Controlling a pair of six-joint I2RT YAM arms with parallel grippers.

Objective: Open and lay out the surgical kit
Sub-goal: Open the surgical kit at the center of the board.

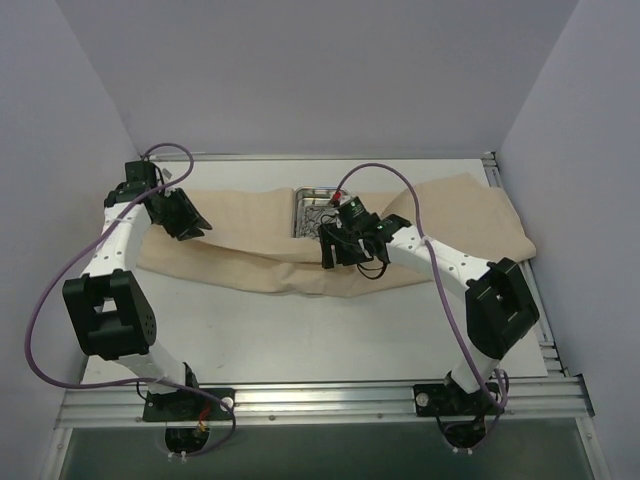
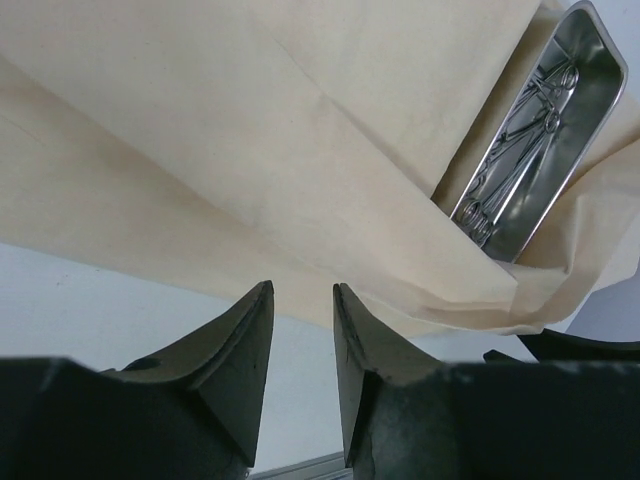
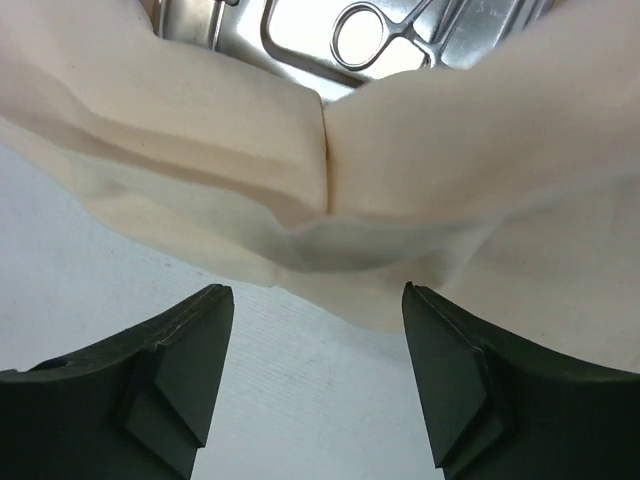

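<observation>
At 5 o'clock of the tray, your right gripper gapes empty | 9 o'clock: left gripper slightly parted, empty

Bare desk runs free along the near edge of the cloth wrap. Raised folds crowd the steel tray on both sides; its top lies uncovered. Walls close left and right.

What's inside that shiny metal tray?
Thin silver scissor-like tools with ring handles lie inside the tray, bunched together lengthwise. The beige cloth folds over one end of the tray, so whatever sits under that part is hidden.
</observation>
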